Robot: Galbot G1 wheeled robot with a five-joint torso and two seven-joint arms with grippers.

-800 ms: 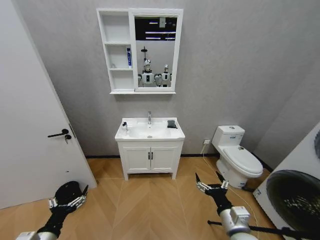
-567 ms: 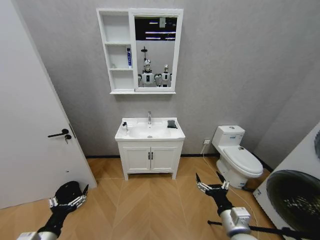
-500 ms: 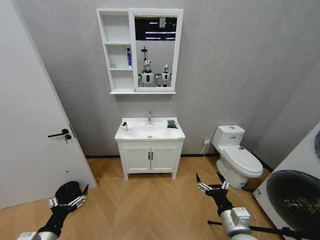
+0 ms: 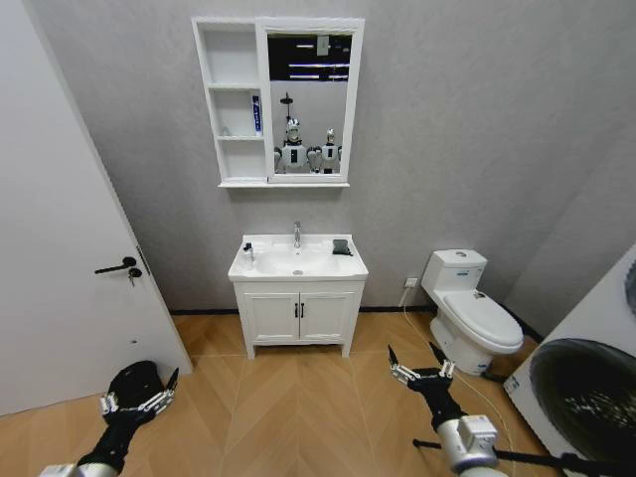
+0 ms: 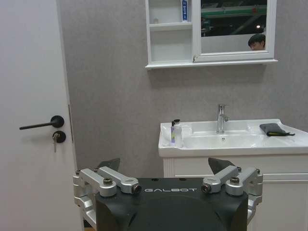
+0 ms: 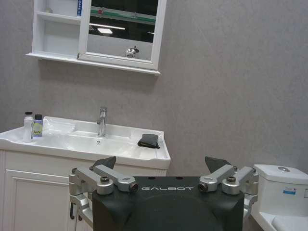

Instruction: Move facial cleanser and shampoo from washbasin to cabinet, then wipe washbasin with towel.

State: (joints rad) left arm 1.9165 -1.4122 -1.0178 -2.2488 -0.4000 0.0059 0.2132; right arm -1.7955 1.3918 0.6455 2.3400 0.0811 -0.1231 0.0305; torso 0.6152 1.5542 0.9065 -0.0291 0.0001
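- We find the white rectangular ceramic washbasin (image 4: 298, 262) against the far wall, well ahead of us, with its chrome tap (image 4: 296, 234) at the back edge.
- On its far-left corner stands a small bottle with a dark cap (image 5: 176, 133); from the right wrist view it looks like two small bottles (image 6: 32, 126) standing close together, so we judge that at least one product is not yet moved.
- The small folded dark towel (image 4: 342, 246) lies on the washbasin's right side, unused.
- Above, the white wall-hung cabinet of three open shelves (image 4: 231, 99) already holds a blue-and-white tube (image 4: 256, 113) on its middle shelf; we cannot tell which product it is.
- Wiping, we judge, is left undone.
- Our left pincer (image 4: 137, 401) and right pincer (image 4: 420, 371) are held level in front of us, higher than the washbasin top, both spread wide and holding nothing.
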